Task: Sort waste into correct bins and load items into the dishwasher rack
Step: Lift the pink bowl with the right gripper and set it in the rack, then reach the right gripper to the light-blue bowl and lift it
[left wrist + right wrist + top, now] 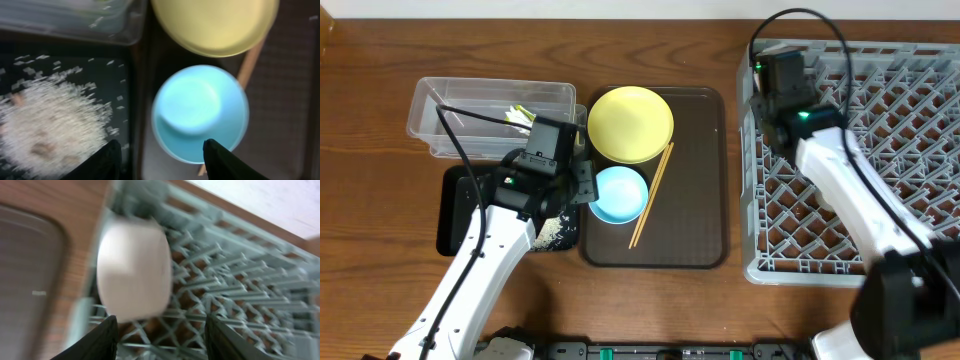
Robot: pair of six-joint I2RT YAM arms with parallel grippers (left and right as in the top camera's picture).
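Left gripper (pixel 582 186), overhead: at the edge of the blue bowl (pixel 618 196) on the brown tray (pixel 705 235), placed as if to take the bowl by its rim. The yellow plate (pixel 630 123) sits just beyond the bowl, with the chopsticks (pixel 651 193) lying alongside both. Clear tub (pixel 425 125) holds the wrapper (pixel 523 113); black tray (pixel 455 215) holds the rice (pixel 556 232) — waste appears sorted, with dishes left to load. Right gripper (pixel 767 98) is over the left edge of the rack (pixel 880 90). Left wrist view: fingers (pixel 107 160) part open and gripping nothing, the bowl's near rim between them but apparently untouched, a stance suited to closing on that rim; rice is heaped to the left in the black tray. Right wrist view, blurred: fingers (pixel 97 340) parted and empty; a pale cup (pixel 134 270) — possibly a small bowl, blur forbids certainty — lies on its side on the rack's lattice by the left wall, perhaps so it can drain. Judged step: loading the pale cup into the rack.
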